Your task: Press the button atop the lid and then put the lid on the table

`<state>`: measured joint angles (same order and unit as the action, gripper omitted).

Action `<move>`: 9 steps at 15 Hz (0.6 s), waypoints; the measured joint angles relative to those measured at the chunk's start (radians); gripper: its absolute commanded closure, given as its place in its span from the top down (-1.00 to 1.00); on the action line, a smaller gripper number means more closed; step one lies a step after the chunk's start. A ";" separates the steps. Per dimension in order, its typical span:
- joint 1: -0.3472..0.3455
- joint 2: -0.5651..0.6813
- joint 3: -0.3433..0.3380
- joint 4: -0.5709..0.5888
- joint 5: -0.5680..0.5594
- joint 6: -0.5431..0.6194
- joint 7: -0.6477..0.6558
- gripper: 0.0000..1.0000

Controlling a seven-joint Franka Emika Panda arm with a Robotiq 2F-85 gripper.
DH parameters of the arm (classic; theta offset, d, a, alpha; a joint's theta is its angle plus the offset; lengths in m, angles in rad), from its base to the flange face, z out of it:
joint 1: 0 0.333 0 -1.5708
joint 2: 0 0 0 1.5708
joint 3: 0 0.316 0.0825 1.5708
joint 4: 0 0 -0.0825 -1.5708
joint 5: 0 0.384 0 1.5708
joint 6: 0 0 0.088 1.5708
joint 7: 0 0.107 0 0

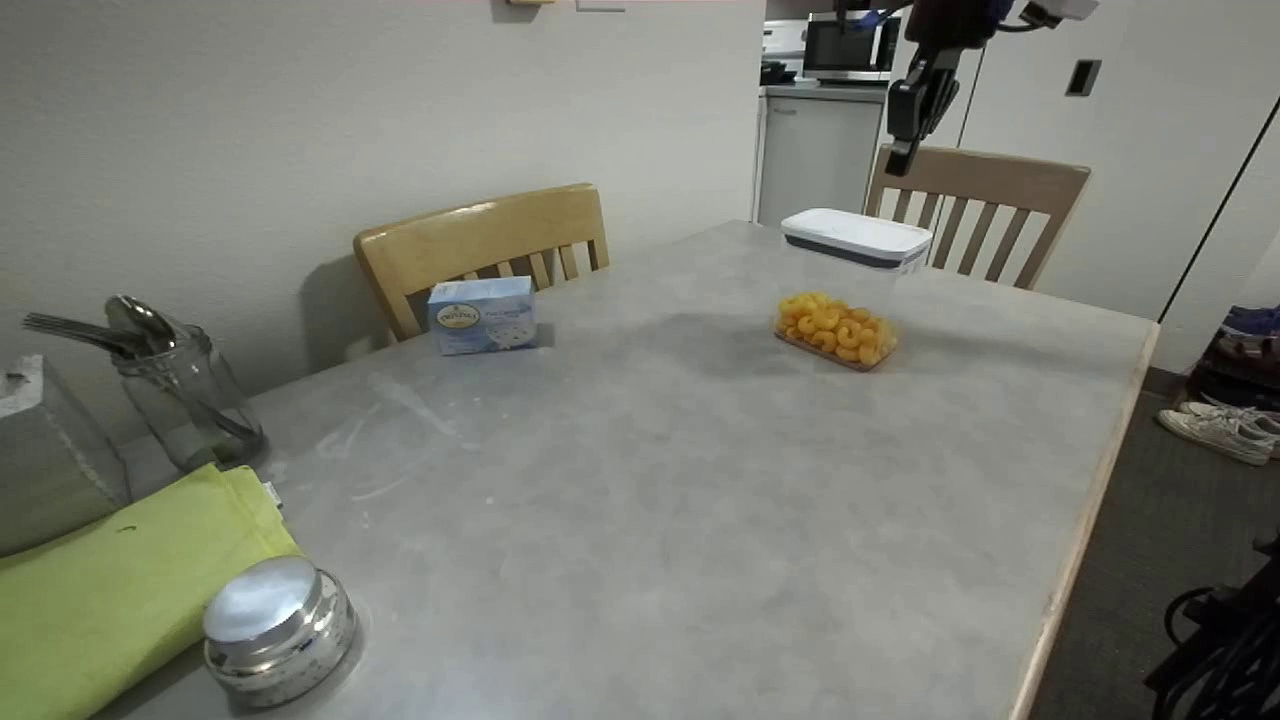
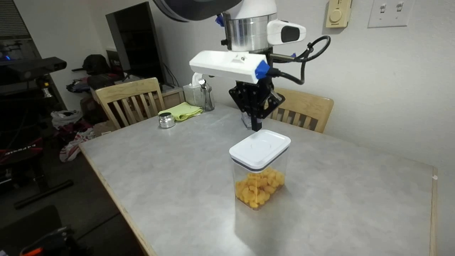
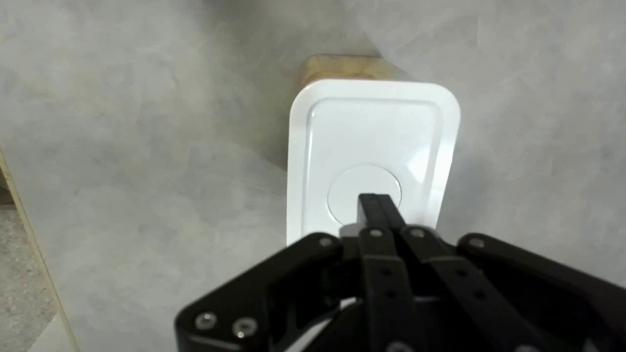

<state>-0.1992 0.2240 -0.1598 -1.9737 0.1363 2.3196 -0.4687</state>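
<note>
End effector [image 3: 377, 203], pressed together, hangs above white lid [image 3: 374, 129] (probably light, stiff, slick; grip its button [image 3: 354, 188] once raised).

The closed hand [image 2: 256, 126] hangs above the white lid [image 2: 260, 148].

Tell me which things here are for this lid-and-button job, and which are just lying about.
For the job: gripper, white lid, round button, clear container under the lid, grey table.

Just lying about: blue box, yellow-green cloth, round silvery object, glass jar with cutlery.
</note>
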 measured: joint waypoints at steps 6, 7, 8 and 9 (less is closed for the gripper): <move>-0.019 0.070 0.041 0.002 0.094 0.127 -0.007 -1.00; -0.025 0.077 0.050 0.002 0.108 0.136 -0.011 -1.00; -0.030 0.082 0.058 0.002 0.119 0.141 -0.012 -1.00; -0.035 0.086 0.064 0.002 0.126 0.143 -0.012 -1.00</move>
<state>-0.2346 0.3103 -0.0962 -1.9712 0.2620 2.4624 -0.4811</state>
